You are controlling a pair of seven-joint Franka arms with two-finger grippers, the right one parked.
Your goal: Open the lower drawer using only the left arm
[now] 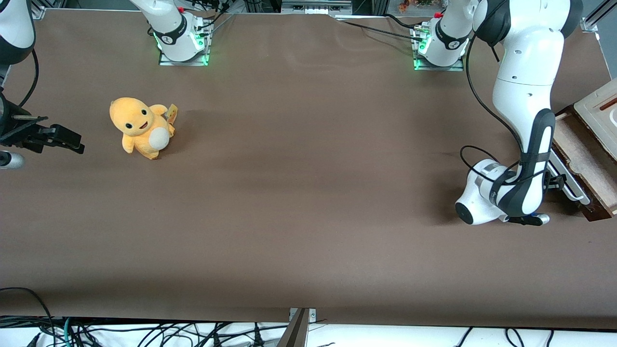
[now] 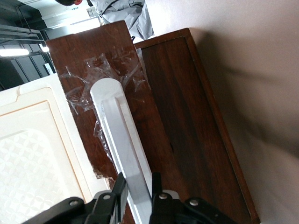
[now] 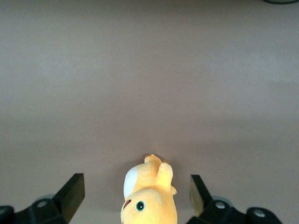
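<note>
Brown tabletop, right edge of frame: gripper (image 2: pixel 138 193) pinched on white bar handle (image 2: pixel 120 140) of lower drawer (image 2: pixel 182 121); pull straight outward, grip kept square.

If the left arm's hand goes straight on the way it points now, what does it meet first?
Probably the white handle of the lower drawer: the hand already has a finger on each side of it. Contact is unclear.

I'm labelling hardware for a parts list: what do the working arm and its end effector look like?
The left arm is big, white and jointed, with black joint bands and a thin black cable looping alongside. Its end effector, at the lower drawer's white handle, is black with silver screws and two black fingers.
</note>
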